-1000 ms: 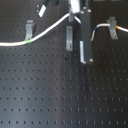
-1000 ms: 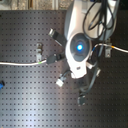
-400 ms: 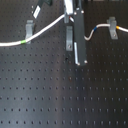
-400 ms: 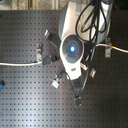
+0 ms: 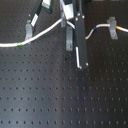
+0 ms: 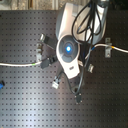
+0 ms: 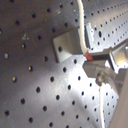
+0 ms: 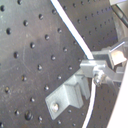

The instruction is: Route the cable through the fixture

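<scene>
First exterior view: cable (image 5: 42,35) runs left-right, pinched by the hand (image 5: 75,30).

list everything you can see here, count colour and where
cable: one, white, green band toward the first exterior view's left, running across the breadboard past the end effector toward the clip on the right
breadboard: one, black, perforated, under everything
fixture clips: three seen in the first exterior view, grey metal, left, centre, right
small blue object: one, at the second exterior view's left edge
arm body: white with a blue light
end effector: one, black, low over the breadboard beside the centre clip; open or shut unclear
</scene>
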Available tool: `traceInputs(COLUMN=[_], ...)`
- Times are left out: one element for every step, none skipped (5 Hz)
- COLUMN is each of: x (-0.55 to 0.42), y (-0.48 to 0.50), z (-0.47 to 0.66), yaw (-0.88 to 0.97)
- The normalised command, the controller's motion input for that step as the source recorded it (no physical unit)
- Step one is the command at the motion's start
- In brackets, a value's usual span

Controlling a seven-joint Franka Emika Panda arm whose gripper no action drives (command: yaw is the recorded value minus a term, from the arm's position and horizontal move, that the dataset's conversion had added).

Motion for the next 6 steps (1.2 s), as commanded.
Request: traceInputs(x=[-0.349,-0.241,0.0,0.041,0.0,-0.196], y=[0.21,0.389,0.0,0.019,0.002,0.171], z=[0.0,0.08,0.02,0.41,0.09,0.21], yaw=[0.24,0.23,0.0,-0.02,0.0,0.0])
